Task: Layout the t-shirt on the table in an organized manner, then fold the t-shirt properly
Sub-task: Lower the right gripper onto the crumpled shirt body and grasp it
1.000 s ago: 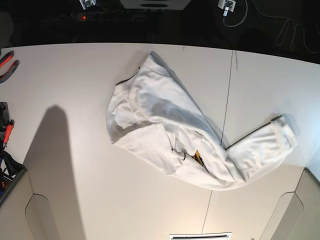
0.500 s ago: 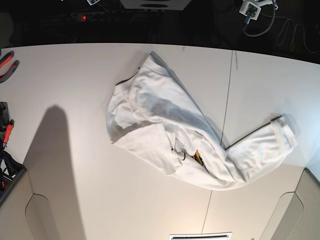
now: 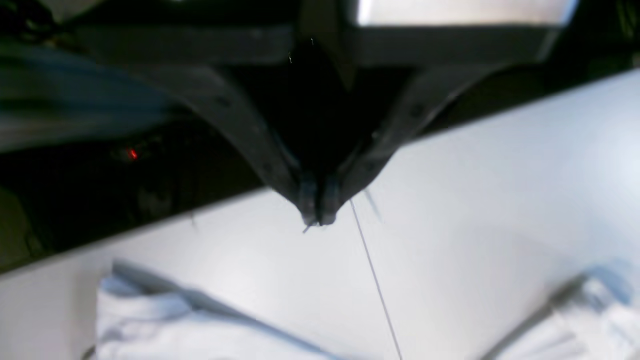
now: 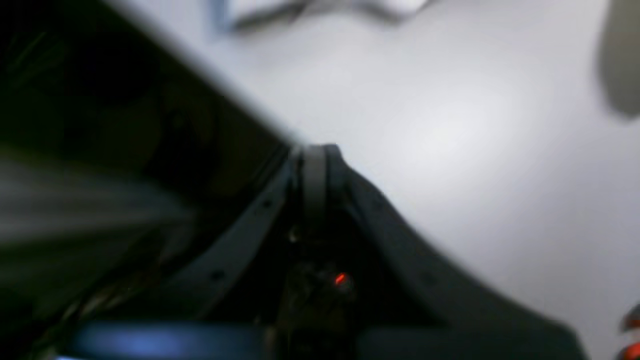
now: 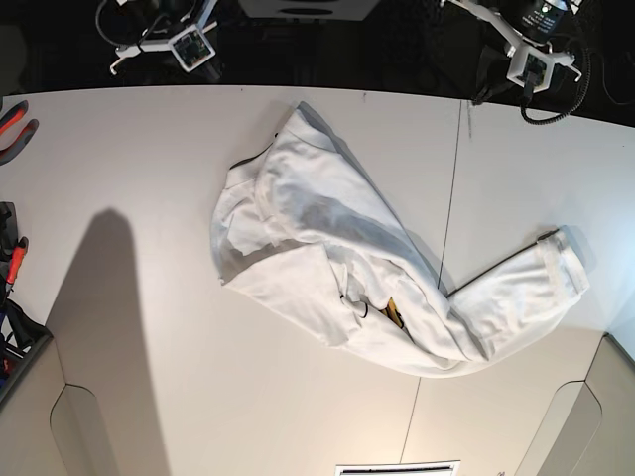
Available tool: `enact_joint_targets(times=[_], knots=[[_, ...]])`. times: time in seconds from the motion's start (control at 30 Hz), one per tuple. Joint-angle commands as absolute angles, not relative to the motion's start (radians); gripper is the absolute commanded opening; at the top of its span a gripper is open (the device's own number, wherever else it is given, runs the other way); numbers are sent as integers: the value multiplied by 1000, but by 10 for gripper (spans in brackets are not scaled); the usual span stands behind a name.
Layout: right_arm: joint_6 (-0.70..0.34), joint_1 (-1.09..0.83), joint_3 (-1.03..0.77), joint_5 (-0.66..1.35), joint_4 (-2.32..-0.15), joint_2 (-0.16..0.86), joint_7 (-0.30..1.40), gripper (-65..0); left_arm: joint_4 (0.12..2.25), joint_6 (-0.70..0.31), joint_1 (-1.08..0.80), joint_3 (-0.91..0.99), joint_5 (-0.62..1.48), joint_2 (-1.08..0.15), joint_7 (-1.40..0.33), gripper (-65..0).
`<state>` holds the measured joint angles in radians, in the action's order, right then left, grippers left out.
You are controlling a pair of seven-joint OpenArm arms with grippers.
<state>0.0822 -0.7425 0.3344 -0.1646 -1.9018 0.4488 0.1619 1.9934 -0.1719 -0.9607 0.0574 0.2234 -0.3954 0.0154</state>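
Note:
The t-shirt [image 5: 342, 258] lies crumpled mid-table, a sleeve stretched to the right and a bit of orange-yellow print [image 5: 395, 312] showing in a fold. In the left wrist view my left gripper [image 3: 316, 220] is shut and empty, hovering over the table's [image 5: 149, 149] far edge, with shirt parts [image 3: 150, 320] below it. The right wrist view shows my right gripper [image 4: 312, 150] shut on nothing at the table edge, with blurred fabric [image 4: 310, 7] far off. Both arms, left [image 5: 526, 45] and right [image 5: 169, 40], hang beyond the far edge.
A thin dark seam [image 5: 451, 198] crosses the table right of centre. Red-handled tools [image 5: 15, 124] lie at the left edge. Dark floor with cables [image 5: 575, 69] runs behind the far edge. A large shadow [image 5: 99, 297] falls on the left part.
Both arms have come further into the top of the base view, toward the table's far edge. The t-shirt has not moved.

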Motion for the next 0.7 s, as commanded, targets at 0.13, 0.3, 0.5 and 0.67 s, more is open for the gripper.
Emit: enact_joint_targets(times=[0.13, 0.3, 0.5, 0.67], knots=[[167, -611, 333, -170, -1919, 454, 147, -650, 2010, -170, -876, 60, 227, -399, 40, -650], [244, -440, 333, -237, -1919, 409, 163, -650, 2010, -170, -765, 60, 227, -396, -4, -650], [223, -229, 333, -237, -1915, 345, 245, -650, 2009, -235, -646, 60, 227, -363, -68, -650], [-57, -67, 336, -250, -1892, 332, 371, -650, 2007, -279, -587, 60, 227, -319, -93, -650]])
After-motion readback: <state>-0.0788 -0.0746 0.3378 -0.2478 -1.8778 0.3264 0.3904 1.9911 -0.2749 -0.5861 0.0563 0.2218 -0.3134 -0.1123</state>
